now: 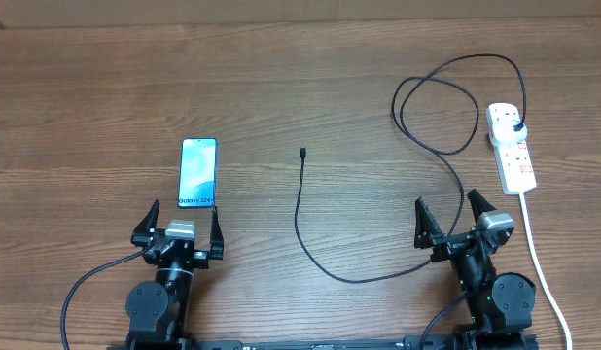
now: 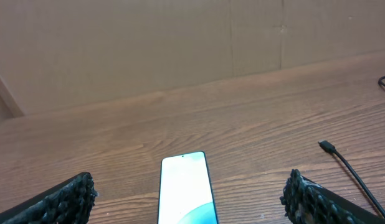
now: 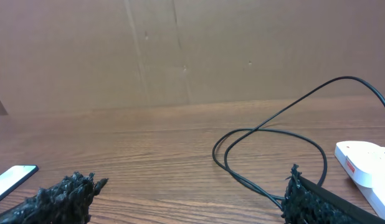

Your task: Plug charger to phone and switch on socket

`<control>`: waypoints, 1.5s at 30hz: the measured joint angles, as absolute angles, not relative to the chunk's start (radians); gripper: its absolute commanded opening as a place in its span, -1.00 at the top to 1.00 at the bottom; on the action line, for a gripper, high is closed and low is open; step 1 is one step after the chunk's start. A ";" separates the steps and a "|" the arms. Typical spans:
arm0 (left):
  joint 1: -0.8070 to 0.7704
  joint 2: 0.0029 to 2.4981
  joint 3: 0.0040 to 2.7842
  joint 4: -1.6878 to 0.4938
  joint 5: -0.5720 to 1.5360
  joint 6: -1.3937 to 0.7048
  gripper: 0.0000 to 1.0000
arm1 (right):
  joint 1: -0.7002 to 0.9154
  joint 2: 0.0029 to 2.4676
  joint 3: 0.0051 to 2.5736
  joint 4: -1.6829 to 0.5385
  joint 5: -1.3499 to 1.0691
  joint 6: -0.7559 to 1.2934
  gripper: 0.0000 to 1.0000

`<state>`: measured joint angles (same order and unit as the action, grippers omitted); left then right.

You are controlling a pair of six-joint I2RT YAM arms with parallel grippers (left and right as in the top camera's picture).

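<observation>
The phone (image 1: pixel 197 172) lies flat left of centre, its blue screen up; it also shows in the left wrist view (image 2: pixel 186 188). The charger cable (image 1: pixel 310 243) runs from its small connector tip (image 1: pixel 303 153) at the table's middle, loops right and ends in a black plug (image 1: pixel 517 128) seated in the white socket strip (image 1: pixel 512 148). The tip shows in the left wrist view (image 2: pixel 327 147), the cable loops in the right wrist view (image 3: pixel 267 146). My left gripper (image 1: pixel 181 219) is open and empty just in front of the phone. My right gripper (image 1: pixel 450 216) is open and empty, left of the socket (image 3: pixel 361 163).
The socket's white cord (image 1: pixel 539 262) runs down the right side towards the front edge. A brown cardboard wall (image 2: pixel 180 43) stands behind the wooden table (image 1: pixel 106 87).
</observation>
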<state>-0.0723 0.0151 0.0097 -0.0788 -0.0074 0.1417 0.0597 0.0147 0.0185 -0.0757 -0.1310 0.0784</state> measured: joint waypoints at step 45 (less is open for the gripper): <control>-0.072 0.710 0.702 -0.433 0.045 0.134 -0.99 | 0.060 0.015 0.019 -0.076 -0.131 0.079 -1.00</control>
